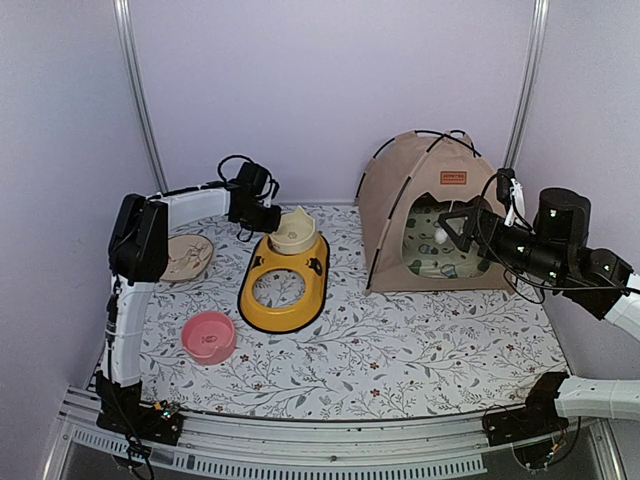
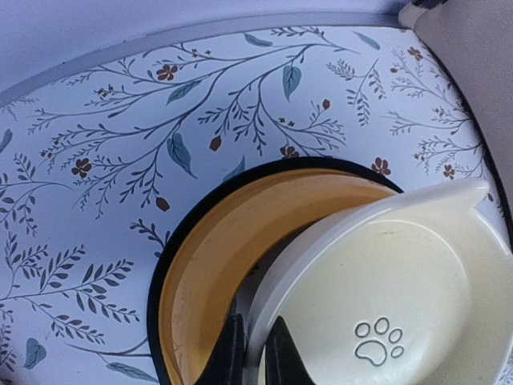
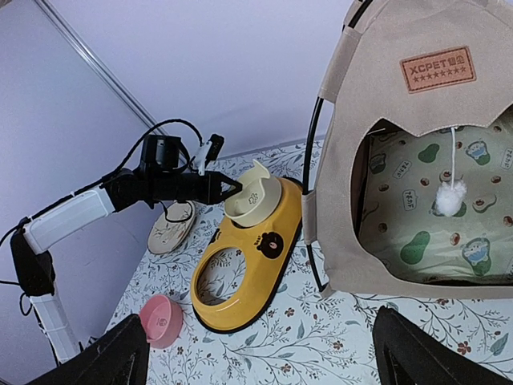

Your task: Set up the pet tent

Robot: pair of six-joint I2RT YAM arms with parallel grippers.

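Left claw [image 2: 256,357] clamps the rim of a cream paw-print plastic bowl [image 2: 401,281], apparently tilted in the yellow two-hole feeder [image 1: 285,316]; its wrist view shows the rim between the fingers [image 2: 229,357]. Right claw [image 1: 448,228] gapes before the doorway of the tan fabric pet tent [image 1: 400,190], upright at the back-right edge of the floral tabletop [image 1: 400,350], a strip apart from the feeder.

Brown label patch [image 3: 438,69] on pet tent [image 3: 337,208] reads "XCPET".

Pale lilac walls [image 1: 330,80] with metal corner rails [image 1: 142,100] enclose a floral-patterned tabletop [image 1: 400,360]
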